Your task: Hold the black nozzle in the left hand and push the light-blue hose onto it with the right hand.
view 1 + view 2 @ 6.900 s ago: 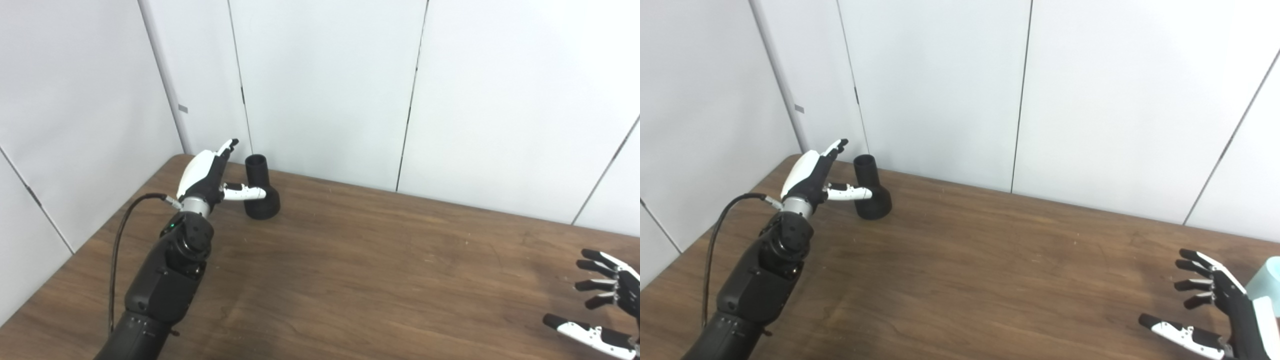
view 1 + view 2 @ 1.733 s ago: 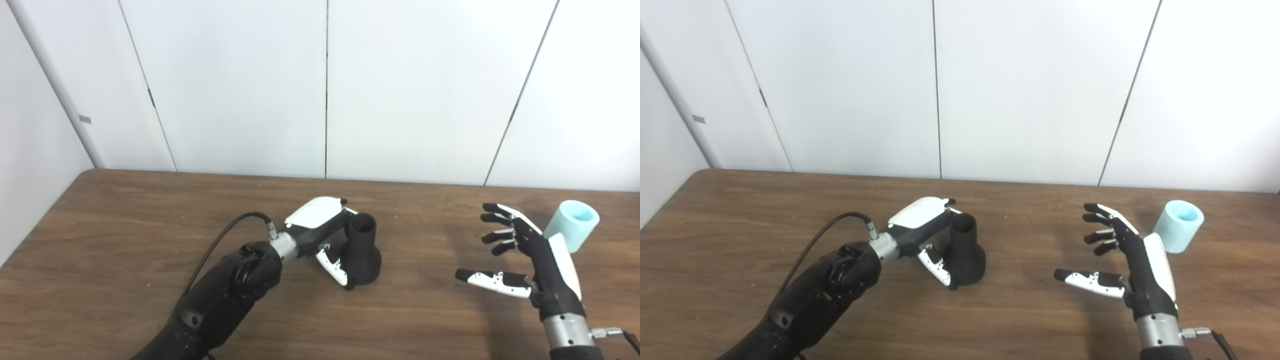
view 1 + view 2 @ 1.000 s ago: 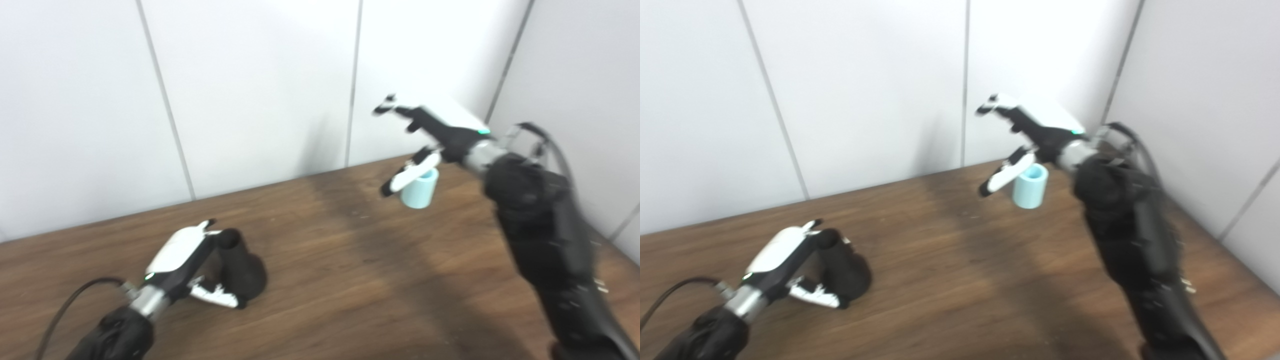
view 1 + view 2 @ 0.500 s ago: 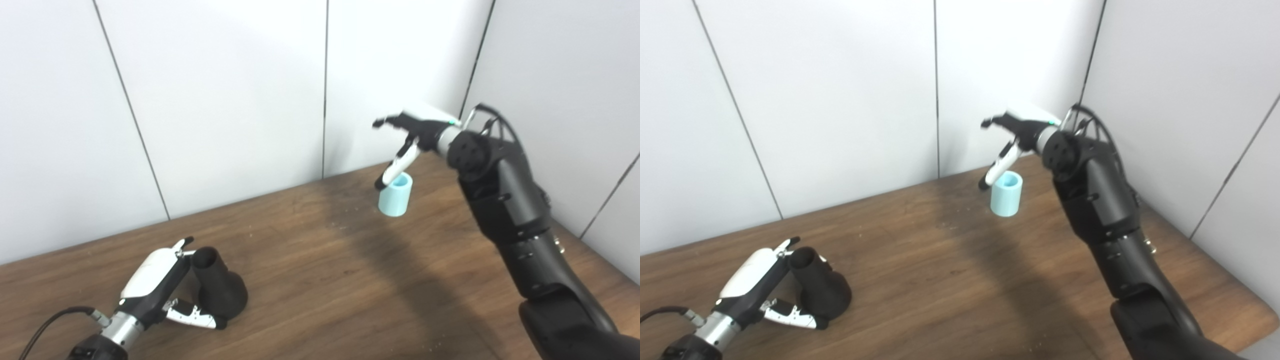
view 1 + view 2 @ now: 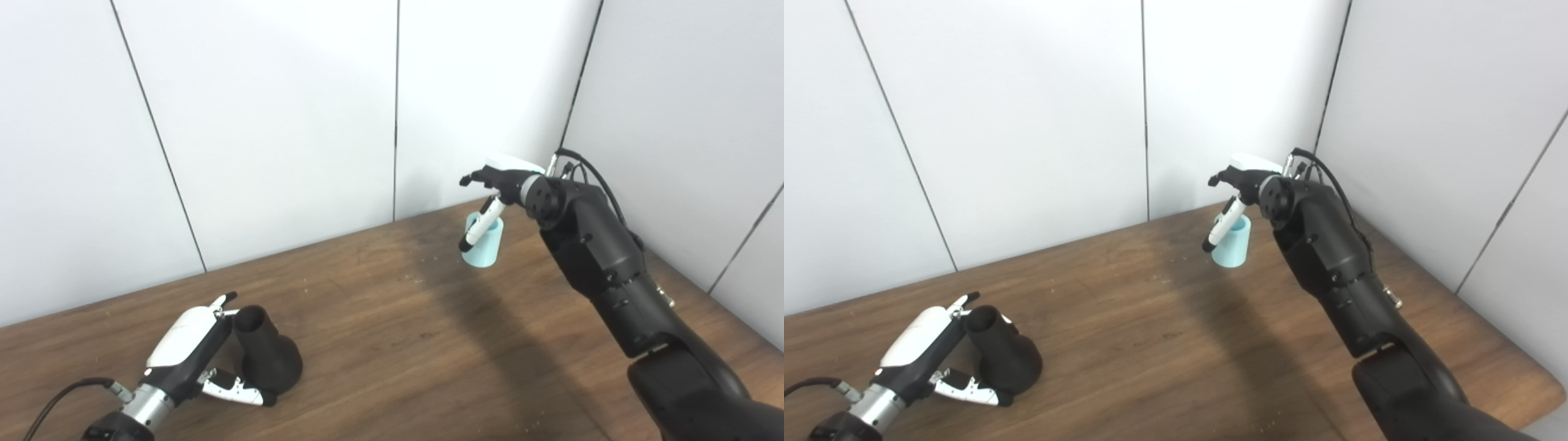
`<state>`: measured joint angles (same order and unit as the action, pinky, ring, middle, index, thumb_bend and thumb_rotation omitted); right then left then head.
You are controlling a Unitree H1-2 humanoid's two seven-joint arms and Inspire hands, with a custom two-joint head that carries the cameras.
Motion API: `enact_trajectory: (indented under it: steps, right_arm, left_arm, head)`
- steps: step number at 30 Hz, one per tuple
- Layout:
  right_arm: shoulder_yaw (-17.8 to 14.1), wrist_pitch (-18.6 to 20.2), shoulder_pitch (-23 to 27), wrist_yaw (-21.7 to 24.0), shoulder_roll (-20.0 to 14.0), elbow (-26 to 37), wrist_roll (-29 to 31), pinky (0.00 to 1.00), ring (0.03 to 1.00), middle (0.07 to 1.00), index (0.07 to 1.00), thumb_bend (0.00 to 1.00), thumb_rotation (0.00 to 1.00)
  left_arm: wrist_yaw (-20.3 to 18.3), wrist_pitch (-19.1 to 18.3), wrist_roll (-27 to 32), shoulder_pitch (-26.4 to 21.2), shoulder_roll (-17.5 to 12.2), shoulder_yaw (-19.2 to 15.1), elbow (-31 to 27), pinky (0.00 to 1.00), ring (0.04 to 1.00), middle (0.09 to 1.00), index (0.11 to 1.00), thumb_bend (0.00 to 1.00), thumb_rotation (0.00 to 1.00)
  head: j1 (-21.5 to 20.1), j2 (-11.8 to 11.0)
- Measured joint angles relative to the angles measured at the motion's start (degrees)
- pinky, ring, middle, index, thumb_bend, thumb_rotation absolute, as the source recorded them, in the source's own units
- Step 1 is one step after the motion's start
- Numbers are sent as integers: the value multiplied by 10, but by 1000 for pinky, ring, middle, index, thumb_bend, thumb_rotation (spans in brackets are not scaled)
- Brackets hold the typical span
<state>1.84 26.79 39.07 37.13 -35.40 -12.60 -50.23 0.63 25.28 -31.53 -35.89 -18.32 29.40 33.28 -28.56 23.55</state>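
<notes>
The black nozzle [image 5: 269, 361] stands flared end down at the lower left of the brown table [image 5: 398, 343]. My left hand [image 5: 187, 340] wraps it: fingers go behind its neck and the thumb lies along the front of its base. The light-blue hose [image 5: 488, 246], a short tube with its open end up, stands at the far right near the wall corner. My right hand [image 5: 499, 180] hovers just above it, open. Its thumb hangs down across the hose's left side, and its fingers are spread above the rim without closing on the tube.
White wall panels close off the table's back and right sides, right behind the hose. The table's right edge [image 5: 1507, 343] runs diagonally beside my right arm. A black cable [image 5: 58, 398] trails from my left wrist.
My right hand has come nearer to the hose, its thumb now in front of the tube. The left hand and the nozzle have moved away from the back wall.
</notes>
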Motion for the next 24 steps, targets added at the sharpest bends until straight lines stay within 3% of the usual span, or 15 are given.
enact_trajectory:
  steps: [1,3,5,8,18,20,24]
  right_arm:
    - [3,0,0,-5,-1,-4,2,912,933,934,891,996,249]
    - [9,0,0,-18,-4,-15,5,961,939,933,893,994,250]
    - [14,0,0,-26,-8,-29,8,914,941,932,893,995,254]
    - [16,0,0,-32,-10,-51,10,769,912,930,890,991,254]
    - [16,0,2,-51,-10,-91,13,791,948,980,881,969,204]
    - [16,0,2,-60,-10,-96,13,734,908,980,875,969,197]
    - [16,0,2,-73,-8,-99,18,650,777,881,869,953,175]
  left_arm:
    - [0,0,0,0,0,0,0,1000,617,499,471,526,0]
    - [0,0,0,0,-1,0,0,1000,615,500,470,526,0]
    - [0,0,0,0,-1,0,-1,1000,613,501,469,526,0]
    - [-1,0,0,1,-1,-1,-1,1000,613,502,468,525,0]
    - [-1,-1,0,5,-5,-3,-9,1000,613,501,469,526,0]
    - [0,-3,0,8,-6,-3,-13,1000,620,502,468,525,0]
    - [0,-6,0,8,-7,-2,-16,1000,622,501,469,526,0]
  head:
    - [0,0]
    - [0,0]
    - [1,1]
    - [1,1]
    - [4,7]
    - [4,9]
    - [7,12]
